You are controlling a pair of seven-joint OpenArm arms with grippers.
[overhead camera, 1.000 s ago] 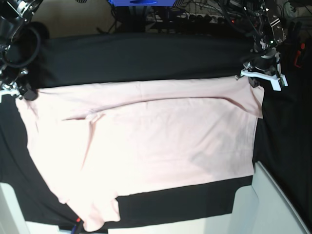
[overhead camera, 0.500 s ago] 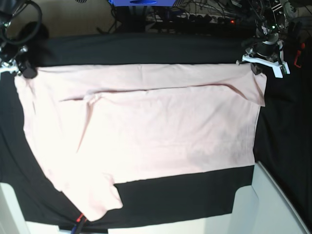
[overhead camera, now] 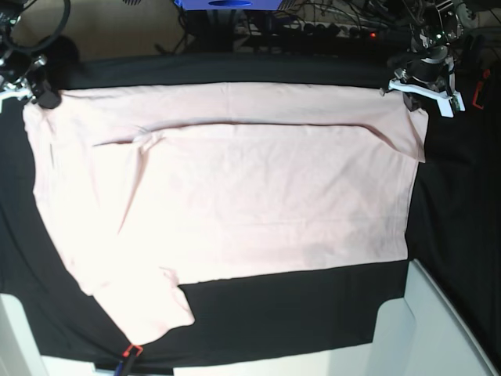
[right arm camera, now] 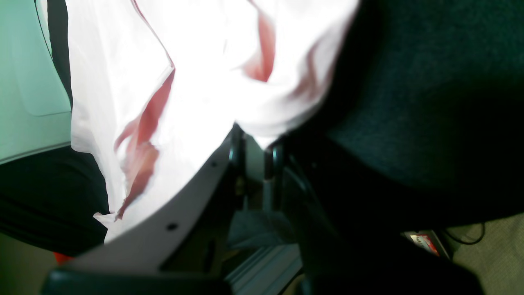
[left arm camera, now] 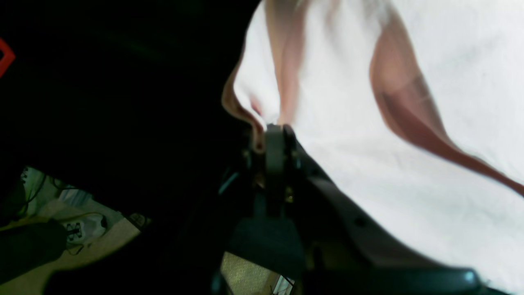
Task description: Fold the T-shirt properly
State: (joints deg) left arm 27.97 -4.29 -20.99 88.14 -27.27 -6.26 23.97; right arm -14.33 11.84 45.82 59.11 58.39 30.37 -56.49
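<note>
Far left of the base view: right hand (overhead camera: 35, 95) clenched on the upper left corner of the pale pink T-shirt (overhead camera: 235, 196), cloth bunched between its fingers (right arm camera: 237, 155) in the right wrist view. Across the middle: T-shirt spread plain side up over the black cloth (overhead camera: 297, 317) on the desk, top edge stretched taut from one hand to the other, one sleeve trailing toward the lower left. Far right: left hand (overhead camera: 407, 94) clamped on the opposite upper corner, fabric pinched at its fingertips (left arm camera: 275, 135).
</note>
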